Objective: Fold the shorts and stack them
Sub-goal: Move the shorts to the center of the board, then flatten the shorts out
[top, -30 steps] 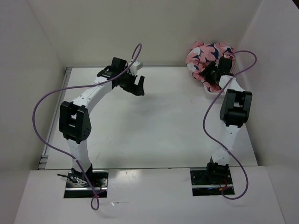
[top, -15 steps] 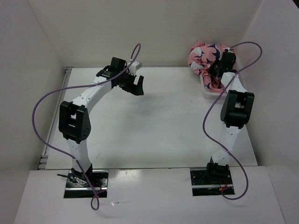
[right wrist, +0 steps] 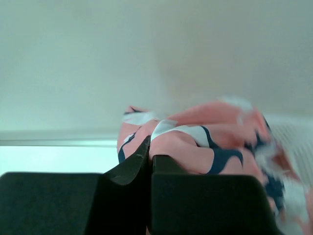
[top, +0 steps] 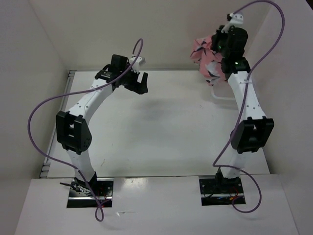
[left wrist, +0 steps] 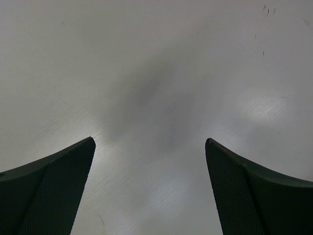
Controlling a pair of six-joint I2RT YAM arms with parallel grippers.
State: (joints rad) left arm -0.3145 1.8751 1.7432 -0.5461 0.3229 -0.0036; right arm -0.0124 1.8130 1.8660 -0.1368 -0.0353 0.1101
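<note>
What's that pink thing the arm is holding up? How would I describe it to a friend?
Find the far right corner of the white table, where the right arm stretches tall. Pinched in its shut gripper hang the shorts, a crumpled bundle above a white basket. Nothing else is cloth or patterned: coral pink with navy-and-white shapes.

Shorts (top: 202,55): coral-pink w/ navy & white print, bunched up, held high at far R corner, one fold pinched in right gripper (right wrist: 149,149), rest hanging crumpled.
</note>
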